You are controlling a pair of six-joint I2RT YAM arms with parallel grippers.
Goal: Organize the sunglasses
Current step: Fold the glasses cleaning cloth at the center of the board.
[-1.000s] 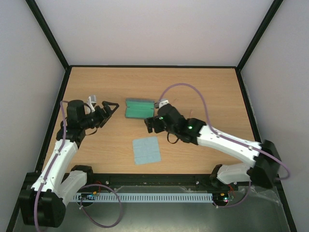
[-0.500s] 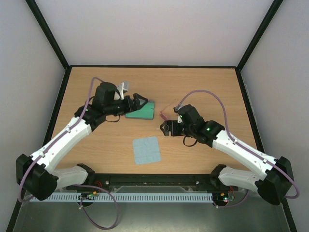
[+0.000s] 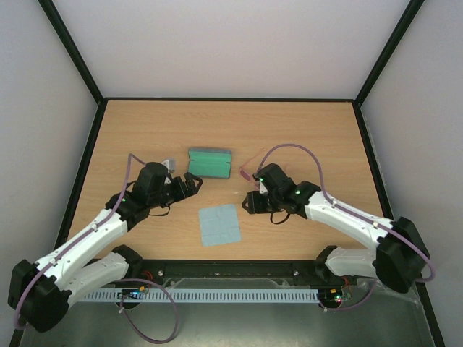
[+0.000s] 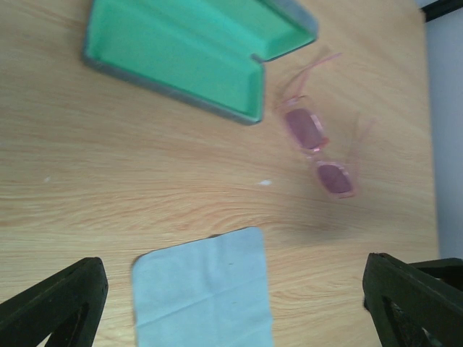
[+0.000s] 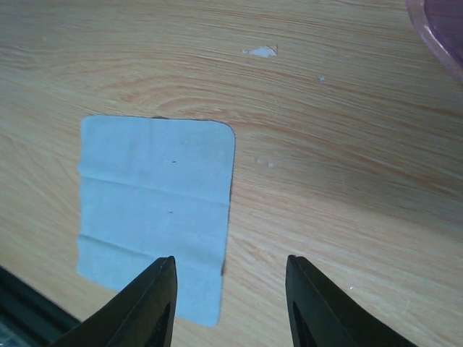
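Lying on the wooden bench with its arms unfolded was the sunglasses, a small pair with a thin pink frame and pinkish lenses. It sat just to the right of an open case, grey outside and green inside. One slim arm reached close to the case's corner; whether it touched could not be told. A light blue square cloth lay flat nearer the robot, apart from both.

The left end effector hovered near the left of the case with its fingers spread wide and nothing between them. The right end effector hung low over the bench just beside the sunglasses. Its fingers stood apart, less widely than the left's, with only bare wood and the cloth's edge showing between them. Only a sliver of pink lens showed at the top right corner of its wrist view.

Nothing was yet packed, so the task appeared to be at its first step: picking up the sunglasses. The next move likely called for the right end effector to shift onto the thin frame and pinch it gently, then fold the arms before laying it in the case.
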